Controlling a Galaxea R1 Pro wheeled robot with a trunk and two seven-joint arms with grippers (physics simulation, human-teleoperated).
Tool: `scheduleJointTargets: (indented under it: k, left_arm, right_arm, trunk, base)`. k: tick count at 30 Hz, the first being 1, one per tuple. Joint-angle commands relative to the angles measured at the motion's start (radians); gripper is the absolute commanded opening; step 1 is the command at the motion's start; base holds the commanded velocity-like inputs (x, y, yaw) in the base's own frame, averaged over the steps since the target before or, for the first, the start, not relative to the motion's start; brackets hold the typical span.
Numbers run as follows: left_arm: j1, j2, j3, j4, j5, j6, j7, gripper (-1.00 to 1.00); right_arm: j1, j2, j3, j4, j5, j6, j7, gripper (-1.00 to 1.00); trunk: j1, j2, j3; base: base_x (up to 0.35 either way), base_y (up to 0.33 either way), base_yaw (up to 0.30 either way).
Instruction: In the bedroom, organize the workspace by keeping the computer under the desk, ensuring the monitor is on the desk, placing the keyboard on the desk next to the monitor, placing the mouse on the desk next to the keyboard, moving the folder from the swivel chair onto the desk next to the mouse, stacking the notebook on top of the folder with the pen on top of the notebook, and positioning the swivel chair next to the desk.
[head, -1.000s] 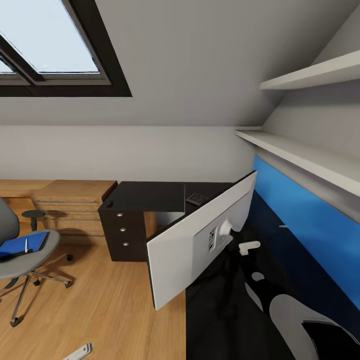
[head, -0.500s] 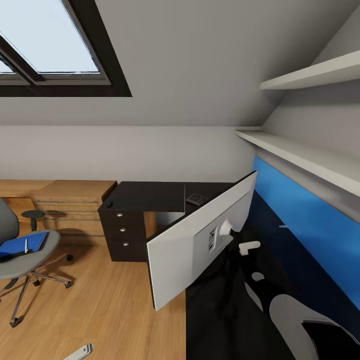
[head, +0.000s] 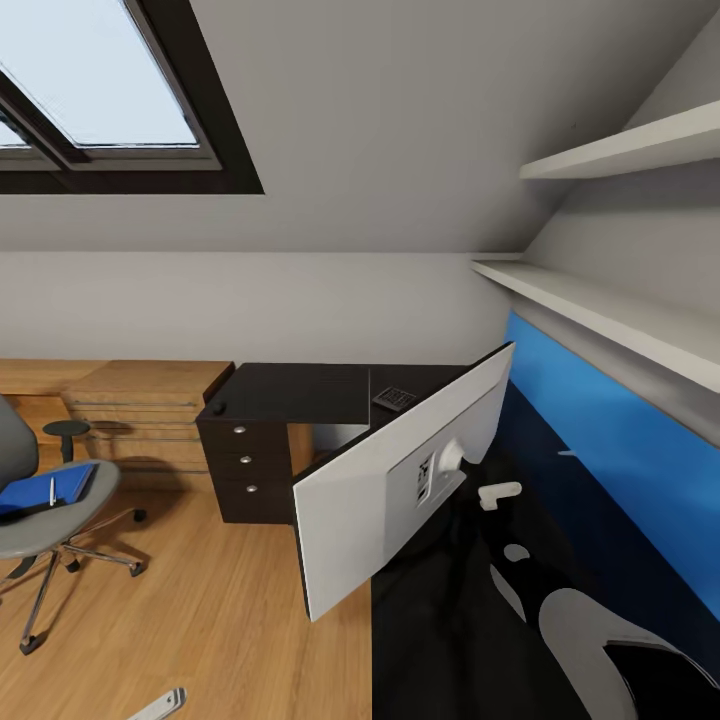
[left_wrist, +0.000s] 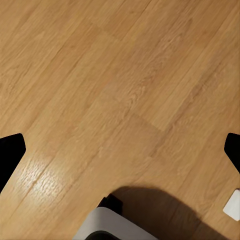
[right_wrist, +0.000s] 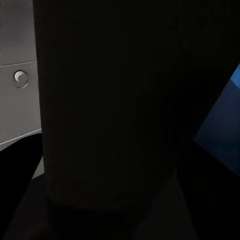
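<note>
The monitor (head: 385, 490) stands slantwise on the black desk (head: 300, 392) with its pale back towards me, its near corner overhanging the desk edge. The keyboard (head: 395, 398) lies beyond it. My right arm (head: 590, 630) reaches along the desk to the monitor's stand. In the right wrist view a dark column (right_wrist: 120, 110) sits between dark fingers (right_wrist: 17, 165), grip unclear. At the left the swivel chair (head: 30, 530) carries a blue folder and notebook (head: 40, 492) with the pen (head: 52, 490) on top. My left gripper (left_wrist: 120, 152) hangs open over bare floor. The computer is out of view.
A low light-wood cabinet (head: 150, 400) stands against the wall behind the chair. Two white shelves (head: 600, 300) run above the desk's blue back panel (head: 620, 450). A small pale part of my left arm shows above the wood floor (head: 220, 610) between chair and desk.
</note>
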Motion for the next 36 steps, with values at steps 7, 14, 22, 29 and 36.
scheduleJointTargets:
  k: [7,14,22,29,36]
  left_arm:
    - [-0.001,0.001,-0.003,-0.002,0.006,-0.004,0.007,1.0]
    - [-0.001,0.001,-0.003,-0.002,0.006,-0.013,0.007,1.0]
    - [-0.001,0.001,-0.004,-0.002,0.006,-0.016,0.006,1.0]
    - [-0.001,0.001,-0.004,-0.002,0.006,-0.016,0.006,1.0]
    - [-0.001,0.001,-0.005,-0.002,0.006,-0.016,0.006,1.0]
  right_arm:
    - [-0.001,0.001,0.004,0.003,0.016,-0.003,0.002,-1.0]
    - [-0.001,0.0,0.005,0.003,0.016,-0.003,0.002,-1.0]
    - [-0.001,0.0,0.005,0.003,0.016,-0.003,0.002,-1.0]
    - [-0.001,0.0,0.005,0.002,0.016,-0.003,0.002,-1.0]
    - [-0.001,-0.001,0.005,0.002,0.016,-0.003,0.002,-1.0]
  trunk:
    - [0.001,-0.002,-0.002]
    - [0.001,-0.002,-0.002]
    - [0.001,-0.002,-0.002]
    - [0.001,-0.002,-0.002]
    - [0.001,-0.002,-0.002]
  base:
    - [0.0,0.0,0.0]
    - [0.0,0.0,0.0]
    - [0.0,0.0,0.0]
    - [0.0,0.0,0.0]
    - [0.0,0.0,0.0]
